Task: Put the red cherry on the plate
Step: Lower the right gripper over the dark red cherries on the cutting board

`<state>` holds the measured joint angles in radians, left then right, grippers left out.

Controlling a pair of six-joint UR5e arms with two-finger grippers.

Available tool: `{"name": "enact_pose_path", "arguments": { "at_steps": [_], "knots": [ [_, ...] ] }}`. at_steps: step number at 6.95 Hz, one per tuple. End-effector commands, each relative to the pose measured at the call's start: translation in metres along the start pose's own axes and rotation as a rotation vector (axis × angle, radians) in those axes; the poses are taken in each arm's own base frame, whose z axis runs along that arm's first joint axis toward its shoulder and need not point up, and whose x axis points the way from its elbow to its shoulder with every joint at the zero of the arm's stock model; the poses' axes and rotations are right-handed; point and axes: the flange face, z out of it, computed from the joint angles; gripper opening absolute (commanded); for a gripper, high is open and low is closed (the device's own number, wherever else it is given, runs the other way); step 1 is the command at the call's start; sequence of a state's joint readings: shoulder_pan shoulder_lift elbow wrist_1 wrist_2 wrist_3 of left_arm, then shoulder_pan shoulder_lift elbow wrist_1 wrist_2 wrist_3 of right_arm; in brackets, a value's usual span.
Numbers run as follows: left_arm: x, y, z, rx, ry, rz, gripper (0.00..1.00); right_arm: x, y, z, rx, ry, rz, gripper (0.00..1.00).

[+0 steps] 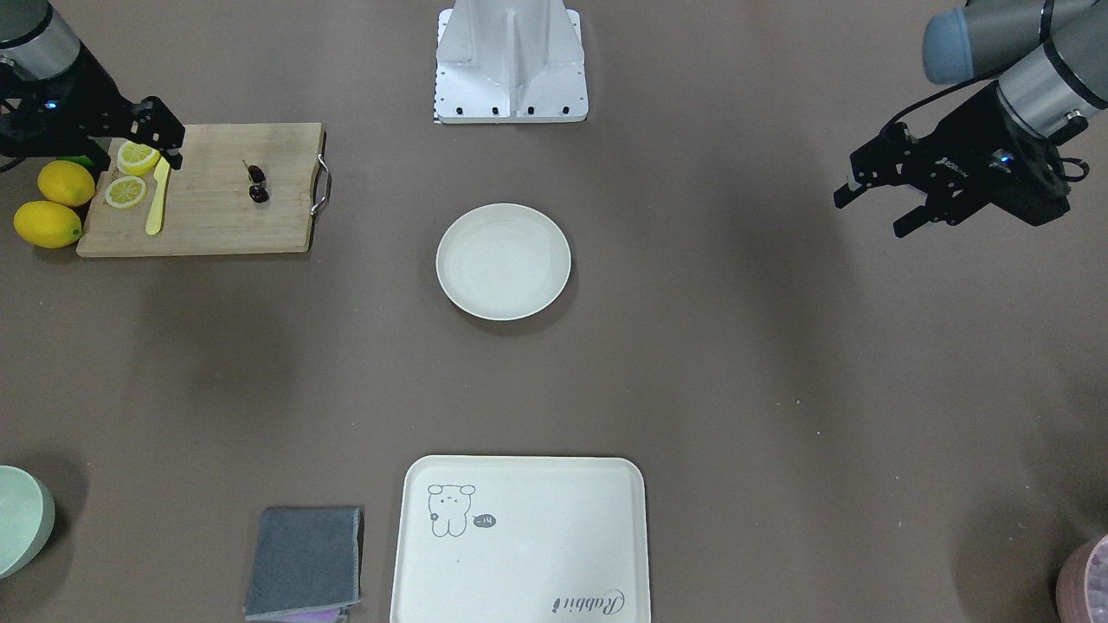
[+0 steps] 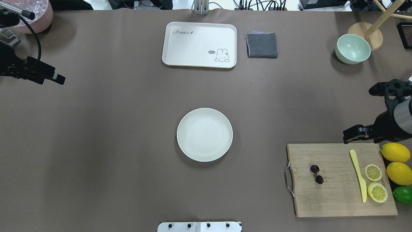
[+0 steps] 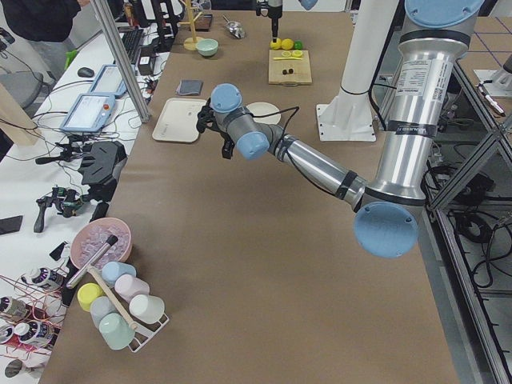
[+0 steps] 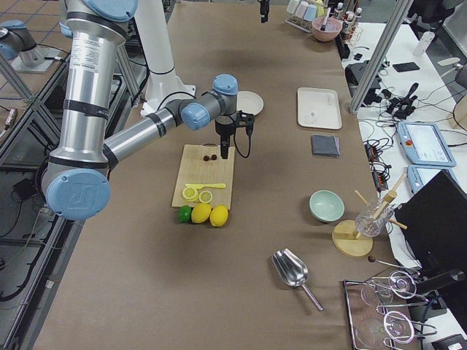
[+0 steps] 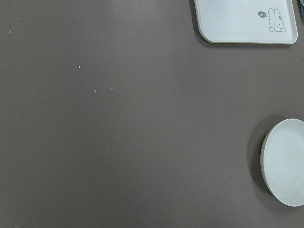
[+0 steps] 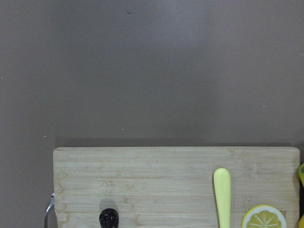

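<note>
Reading the overhead view from its left edge, the left gripper (image 1: 872, 210) hangs over bare bench (image 2: 112, 129), well apart from everything that matters. Its fingers are spread wide and hold nothing.

At the centre sits the plate (image 2: 204, 134), empty.

Further right lies a wooden cutting board (image 2: 334, 196), and the red cherry (image 2: 314, 168) rests on it near the metal-handled end, two dark fruits joined by thin stems. A yellow knife (image 2: 359, 175), lemon slices (image 2: 373, 172) and whole lemons (image 2: 395, 152) crowd the board's far-right end.

The right gripper (image 2: 347, 135) hovers above the board's far edge, closer to the knife than to the cherry. In the front view its fingers look parted, with nothing between them.

The step in hand looks like the reach, and the right arm is the obvious one for it. To do it well, travel along the board toward the handle end and centre squarely over the pair before descending. Come down with the fingers straddling one fruit or the stem joint. Close gently, since such small round fruit would likely roll or squirt out under a hard or off-centre pinch.
</note>
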<state>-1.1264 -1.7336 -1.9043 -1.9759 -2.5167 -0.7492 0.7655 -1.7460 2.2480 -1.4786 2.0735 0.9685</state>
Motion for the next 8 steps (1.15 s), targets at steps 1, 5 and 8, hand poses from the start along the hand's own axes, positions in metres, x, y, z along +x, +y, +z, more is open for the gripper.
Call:
{"name": "enact_pose_path", "arguments": {
  "at_steps": [1, 5, 8],
  "knots": [
    [0.01, -0.002, -0.001, -0.021, 0.035, 0.023, 0.97, -0.035, 0.03, 0.034, -0.027, -0.003, 0.036, 0.96],
    [0.019, -0.006, -0.007, -0.036, 0.07, 0.033, 0.97, -0.06, 0.066, 0.114, 0.071, 0.04, 0.004, 0.94],
    [0.023, -0.008, -0.008, -0.031, 0.073, 0.041, 0.98, -0.055, 0.073, 0.131, 0.083, 0.037, 0.027, 0.8]
  ]
}}
